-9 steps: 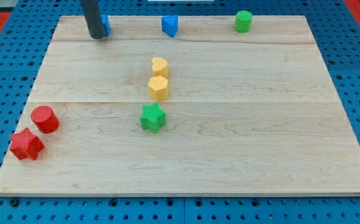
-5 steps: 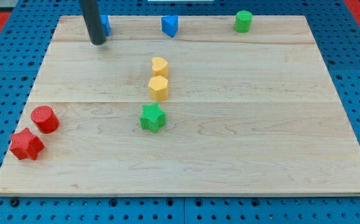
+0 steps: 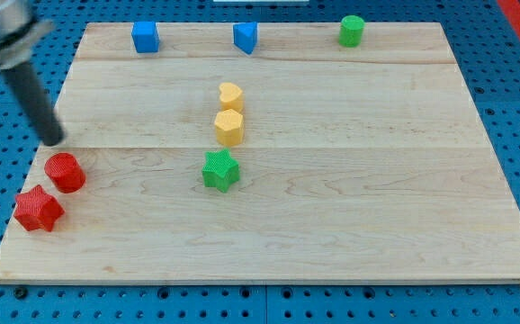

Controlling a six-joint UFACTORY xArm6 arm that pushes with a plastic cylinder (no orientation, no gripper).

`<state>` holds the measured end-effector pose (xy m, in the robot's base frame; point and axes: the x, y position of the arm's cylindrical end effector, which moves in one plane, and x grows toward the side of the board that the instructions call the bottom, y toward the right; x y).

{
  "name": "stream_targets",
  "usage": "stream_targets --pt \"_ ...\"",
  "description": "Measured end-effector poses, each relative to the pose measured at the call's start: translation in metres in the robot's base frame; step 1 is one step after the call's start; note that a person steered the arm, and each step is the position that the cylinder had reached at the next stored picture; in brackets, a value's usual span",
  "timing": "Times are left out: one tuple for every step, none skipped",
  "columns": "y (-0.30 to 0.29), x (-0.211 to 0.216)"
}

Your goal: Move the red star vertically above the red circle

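Note:
The red star (image 3: 38,209) lies near the board's left edge, toward the view's bottom. The red circle (image 3: 65,172) stands just up and right of it, almost touching it. My tip (image 3: 53,139) is on the board at the left, a little above the red circle and apart from it. The rod slants up to the view's top left.
A blue cube (image 3: 145,37), a blue triangular block (image 3: 246,38) and a green cylinder (image 3: 352,31) stand along the board's top edge. A yellow heart (image 3: 230,95), a yellow hexagon (image 3: 228,128) and a green star (image 3: 220,170) line up mid-board. The wooden board (image 3: 377,180) lies on a blue pegboard.
My tip has moved from beside the blue cube at the top down and left to just above the red circle. The blue cube now shows fully. No block has moved.

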<state>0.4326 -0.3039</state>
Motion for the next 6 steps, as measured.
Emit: stream_targets --pt "-0.001 0.002" --pt "-0.001 0.016" --pt "0.000 0.079" --pt "0.000 0.148" --pt "0.022 0.137" --pt "0.031 0.113"
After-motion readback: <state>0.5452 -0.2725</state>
